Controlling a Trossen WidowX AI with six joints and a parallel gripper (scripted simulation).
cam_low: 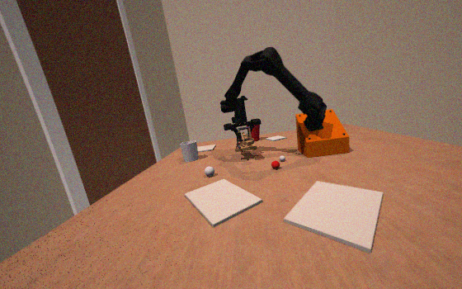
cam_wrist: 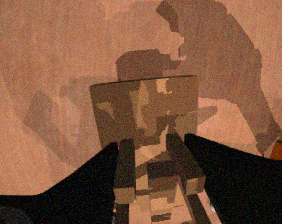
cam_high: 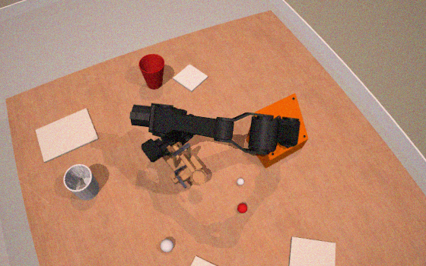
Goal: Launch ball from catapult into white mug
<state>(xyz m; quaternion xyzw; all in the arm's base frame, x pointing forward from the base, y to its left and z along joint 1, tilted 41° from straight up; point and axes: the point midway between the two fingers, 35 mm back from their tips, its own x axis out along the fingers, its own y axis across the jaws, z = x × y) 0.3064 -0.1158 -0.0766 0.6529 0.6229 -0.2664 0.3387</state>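
Observation:
My gripper [cam_high: 171, 149] [cam_low: 243, 129] [cam_wrist: 152, 144] is shut on the wooden catapult [cam_high: 186, 169] [cam_low: 245, 139] [cam_wrist: 146, 112]. It holds the catapult tilted, a little above the table, with its shadow underneath. The white mug [cam_high: 87, 189] [cam_low: 189, 152] stands upright to the left of the catapult. A red ball [cam_high: 242, 207] [cam_low: 275, 164], a small white ball [cam_high: 240, 182] [cam_low: 282, 158] and a larger white ball [cam_high: 166, 245] [cam_low: 209, 171] lie loose on the table. I cannot tell whether the catapult's cup holds a ball.
A red cup [cam_high: 152, 70] [cam_low: 256, 132] stands at the back. Flat white tiles lie about: one left [cam_high: 66, 134], one by the red cup [cam_high: 190, 77], two at the front [cam_low: 223, 201] [cam_low: 335, 214]. The arm's orange base [cam_high: 281, 110] [cam_low: 325, 140] is on the right.

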